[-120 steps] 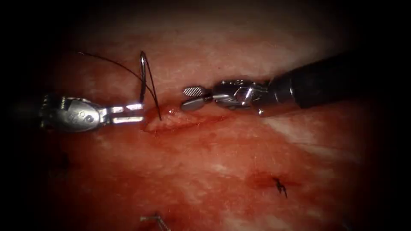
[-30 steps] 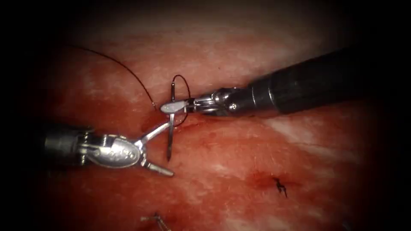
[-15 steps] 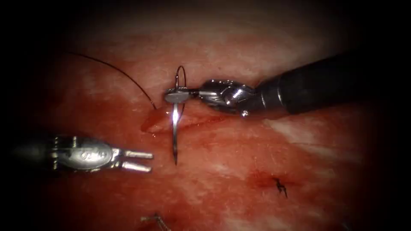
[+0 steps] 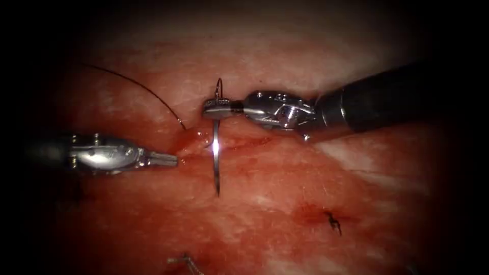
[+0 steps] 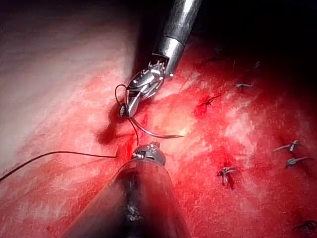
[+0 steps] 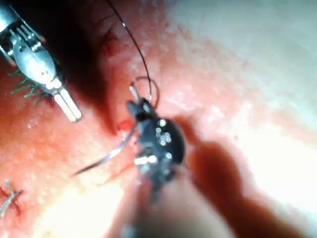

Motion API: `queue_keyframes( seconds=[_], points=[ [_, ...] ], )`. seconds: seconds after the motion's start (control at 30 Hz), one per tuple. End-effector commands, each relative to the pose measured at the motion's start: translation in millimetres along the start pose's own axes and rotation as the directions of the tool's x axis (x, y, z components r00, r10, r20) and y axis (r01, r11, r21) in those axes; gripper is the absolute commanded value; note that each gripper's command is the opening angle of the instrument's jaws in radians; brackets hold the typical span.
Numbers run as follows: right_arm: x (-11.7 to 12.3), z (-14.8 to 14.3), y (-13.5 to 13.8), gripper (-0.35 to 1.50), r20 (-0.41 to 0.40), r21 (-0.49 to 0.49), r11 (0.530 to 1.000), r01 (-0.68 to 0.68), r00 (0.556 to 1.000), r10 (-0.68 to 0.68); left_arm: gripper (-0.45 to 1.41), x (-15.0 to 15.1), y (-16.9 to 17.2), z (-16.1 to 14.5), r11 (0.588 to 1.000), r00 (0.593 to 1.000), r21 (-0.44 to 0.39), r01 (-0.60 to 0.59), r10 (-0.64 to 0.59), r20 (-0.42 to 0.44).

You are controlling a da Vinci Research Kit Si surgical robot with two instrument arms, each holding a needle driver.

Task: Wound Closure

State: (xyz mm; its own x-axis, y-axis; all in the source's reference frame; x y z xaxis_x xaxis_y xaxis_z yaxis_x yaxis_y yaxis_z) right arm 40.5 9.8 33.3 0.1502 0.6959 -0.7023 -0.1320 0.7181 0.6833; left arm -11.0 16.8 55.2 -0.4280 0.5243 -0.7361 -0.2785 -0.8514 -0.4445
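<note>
The right claw [image 4: 214, 109] pinches the stiff, slippery needle [image 4: 216, 160] near its swaged end, its tip seemingly clear of the tissue [image 4: 285, 193]. The left claw [image 4: 170, 160], pressed together, holds nothing.

Right pincer [image 4: 216, 109] grips needle [image 4: 216, 153] near swaged end — left pincer [image 4: 165, 159] empty.

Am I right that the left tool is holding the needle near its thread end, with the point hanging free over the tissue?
Not quite: the right tool holds the needle near its thread end, as the endoscope view shows. The left tool holds nothing, jaws shut. The needle's point does hang free over the tissue, not in it.
</note>
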Motion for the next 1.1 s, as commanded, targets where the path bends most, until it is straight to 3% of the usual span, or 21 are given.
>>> queue_keyframes(
  seconds=[0.03,0.43,0.77,1.1],
  points=[
    [-0.3,0.4,0.0,-0.35,-0.002,0.0,1.0,0.011,1.0,-0.011,-0.45,-0.7,0.5,1.3,1.0,1.0,0.0,0.0,0.0,0.013],
    [0.7,0.6,-0.4,-0.35,-0.024,-0.006,0.992,0.125,0.992,-0.125,-0.45,-2.1,-2.2,5.0,1.0,0.997,0.011,-0.006,0.005,0.071],
    [0.8,0.8,-0.8,-0.35,-0.026,-0.009,0.982,0.188,0.982,-0.188,-0.45,-6.1,-3.7,7.5,1.0,0.974,0.013,-0.02,0.017,0.225],
    [0.9,1.2,-0.6,-0.35,-0.026,-0.015,0.972,0.234,0.972,-0.234,-0.45,-7.5,-5.5,9.0,1.0,0.961,-0.007,0.002,0.0,0.276]
  ],
)
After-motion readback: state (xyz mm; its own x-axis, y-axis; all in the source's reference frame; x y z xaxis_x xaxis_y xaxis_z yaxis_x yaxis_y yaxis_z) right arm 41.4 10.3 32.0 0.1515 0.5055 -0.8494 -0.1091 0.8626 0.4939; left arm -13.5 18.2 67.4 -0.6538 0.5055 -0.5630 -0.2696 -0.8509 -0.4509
